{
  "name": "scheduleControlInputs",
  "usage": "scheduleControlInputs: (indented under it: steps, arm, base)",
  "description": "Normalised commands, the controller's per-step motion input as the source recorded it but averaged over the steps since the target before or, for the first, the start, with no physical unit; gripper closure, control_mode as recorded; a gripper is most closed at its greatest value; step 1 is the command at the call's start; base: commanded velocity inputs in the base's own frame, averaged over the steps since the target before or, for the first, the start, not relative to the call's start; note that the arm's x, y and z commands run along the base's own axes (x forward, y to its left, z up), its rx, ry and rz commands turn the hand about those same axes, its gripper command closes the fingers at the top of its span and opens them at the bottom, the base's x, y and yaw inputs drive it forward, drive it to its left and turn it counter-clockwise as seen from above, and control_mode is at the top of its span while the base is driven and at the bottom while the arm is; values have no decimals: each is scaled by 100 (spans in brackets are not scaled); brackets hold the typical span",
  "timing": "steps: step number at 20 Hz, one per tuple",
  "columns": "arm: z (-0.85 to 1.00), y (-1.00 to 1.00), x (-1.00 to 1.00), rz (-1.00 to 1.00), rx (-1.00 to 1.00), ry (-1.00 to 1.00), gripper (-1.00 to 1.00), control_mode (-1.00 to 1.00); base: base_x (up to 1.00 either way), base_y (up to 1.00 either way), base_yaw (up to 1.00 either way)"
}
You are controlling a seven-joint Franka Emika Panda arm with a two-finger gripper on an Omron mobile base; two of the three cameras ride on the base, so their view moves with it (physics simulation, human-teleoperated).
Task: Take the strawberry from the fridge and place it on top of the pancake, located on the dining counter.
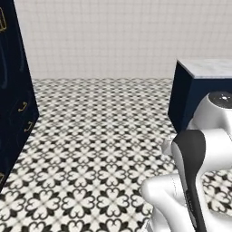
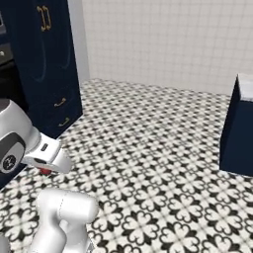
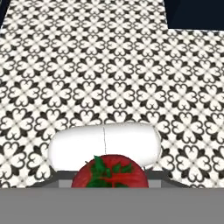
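Observation:
The strawberry (image 3: 109, 174), bright red with green leaves on top, sits close at the bottom of the hand view, held above the patterned floor. In the right base view a red bit of the strawberry (image 2: 45, 171) peeks out under the white hand, where my gripper (image 2: 46, 169) is shut on it, low at the left. The dining counter (image 1: 206, 68) shows its white-grey marble top on a navy base at the right; its corner (image 2: 240, 128) stands at the right edge. The fridge and the pancake are out of view.
Black-and-white patterned floor tiles (image 1: 99, 136) spread wide between the counter and the navy cabinets with brass handles (image 2: 47, 64) on the left. A pale tiled wall (image 1: 113, 36) closes the back. A dark navy block (image 3: 194, 13) lies at the upper right of the hand view.

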Motion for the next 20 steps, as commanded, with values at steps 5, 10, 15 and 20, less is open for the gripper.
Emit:
scheduleControlInputs:
  steps: [5,10,15,20]
  arm:
    - [0,0,0,0,0,0,100,100]
    - [0,0,0,0,0,0,100,100]
    - [0,0,0,0,0,0,100,100]
    - [0,0,0,0,0,0,100,100]
  base:
    - [100,-8,-12]
    - [100,0,-9]
    - [100,0,-3]
    - [100,0,-13]
